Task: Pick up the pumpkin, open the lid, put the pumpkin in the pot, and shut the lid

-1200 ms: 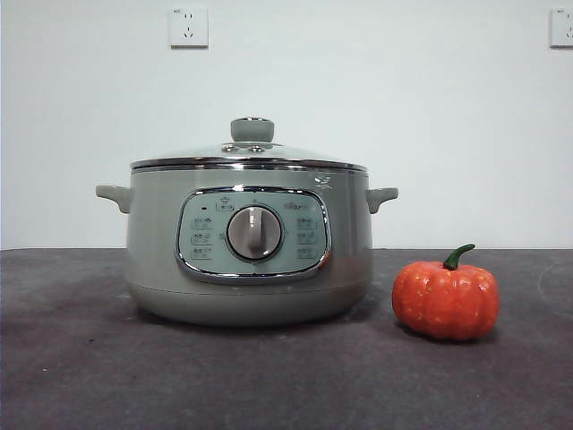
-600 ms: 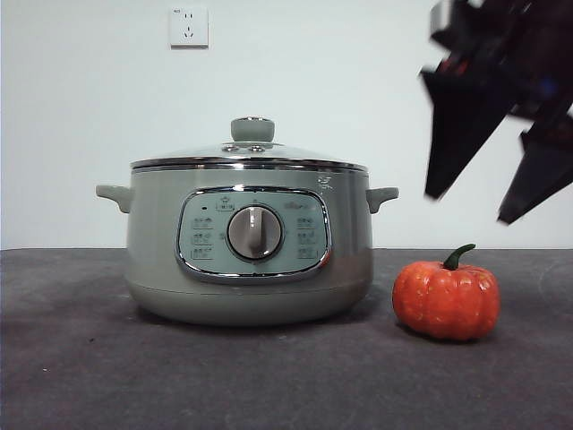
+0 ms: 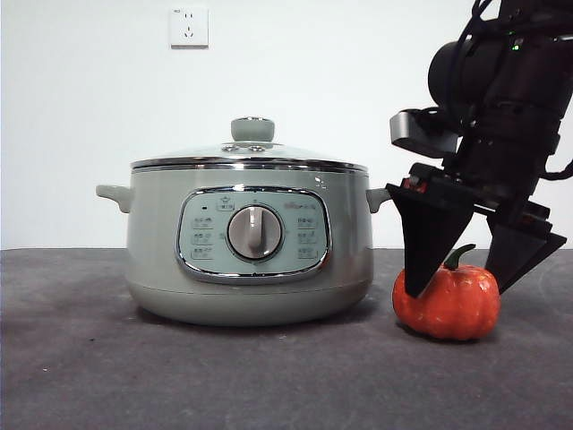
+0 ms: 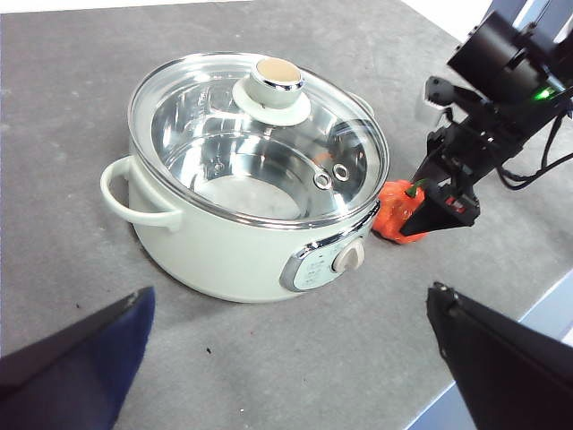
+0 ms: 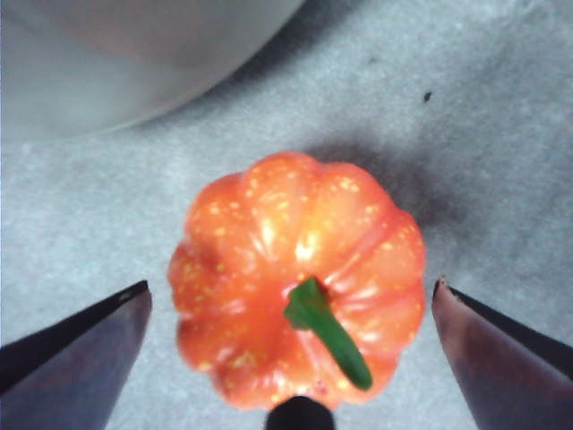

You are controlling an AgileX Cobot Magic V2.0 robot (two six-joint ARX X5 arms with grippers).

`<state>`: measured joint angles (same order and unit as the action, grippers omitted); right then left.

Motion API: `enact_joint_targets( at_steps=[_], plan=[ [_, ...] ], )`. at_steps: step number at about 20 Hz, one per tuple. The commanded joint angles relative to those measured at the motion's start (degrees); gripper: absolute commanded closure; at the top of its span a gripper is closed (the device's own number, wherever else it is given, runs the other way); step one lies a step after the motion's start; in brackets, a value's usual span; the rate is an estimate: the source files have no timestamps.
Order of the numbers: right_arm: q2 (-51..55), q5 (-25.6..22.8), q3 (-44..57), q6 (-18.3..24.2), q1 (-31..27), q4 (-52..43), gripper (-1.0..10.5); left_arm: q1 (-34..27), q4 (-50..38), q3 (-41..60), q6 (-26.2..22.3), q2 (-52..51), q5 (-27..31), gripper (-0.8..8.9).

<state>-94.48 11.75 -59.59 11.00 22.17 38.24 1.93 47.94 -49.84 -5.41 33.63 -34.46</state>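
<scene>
A: So, where is the pumpkin [image 3: 448,303]?

B: Lower right of the front view, on the dark table [image 3: 269,376], just beside the pot [image 3: 251,246]. The right gripper [image 3: 457,287] is over it, jaws spread wide, one tip at each side of the pumpkin, neither pressing on it as far as I can see.

A: And from the right wrist?

B: The pumpkin [image 5: 300,282] fills the middle of the frame, green stem [image 5: 327,331] curving toward the lower edge, a dark jaw tip at each lower corner, both clear of the orange skin.

A: The lid [image 3: 251,152]?

B: On the pot, knob [image 3: 252,129] up. Through the glass in the left wrist view the steel inside of the pot [image 4: 251,193] shows.

A: Any writing?

B: The control panel [image 3: 253,235] has small printed marks around the grey dial [image 3: 255,233], but they are too small to read. A wall socket [image 3: 189,27] sits upper left.

A: The left gripper [image 4: 286,358]?

B: High above the table, jaws wide apart, holding nothing.
</scene>
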Motion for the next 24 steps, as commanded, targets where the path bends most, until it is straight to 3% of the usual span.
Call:
enact_joint_targets(
  at_steps=[1, 2, 8, 12, 16, 24],
  plan=[
    [-0.3, -0.1, -0.2, -0.2, 0.1, -0.2, 7.9, 0.0, -0.2, -0.1, -0.3, 0.0, -0.1, -0.03],
    [-0.2, 0.4, -0.2, -0.2, 0.1, 0.2, 9.9, 0.0, -0.2, -0.1, -0.3, 0.0, -0.1, -0.03],
    [5.2, 0.2, -0.2, -3.8, 0.1, 2.3, 9.6, 0.0, -0.6, -0.1, -0.3, 0.0, -0.1, -0.02],
    [15.8, -0.2, -0.2, -6.1, 0.1, 4.0, 9.6, 0.3, -5.7, -0.3, 2.4, 2.4, -0.2, 0.01],
    [27.5, -2.4, -0.2, -6.8, 0.1, 6.1, 9.6, 4.3, -9.2, -4.3, 2.6, 9.9, 0.5, 0.01],
    [40.9, -3.1, -0.2, -9.9, 0.2, 8.6, 9.6, 18.3, -20.5, -17.7, 1.7, 33.1, 13.7, 0.01]
  ],
)
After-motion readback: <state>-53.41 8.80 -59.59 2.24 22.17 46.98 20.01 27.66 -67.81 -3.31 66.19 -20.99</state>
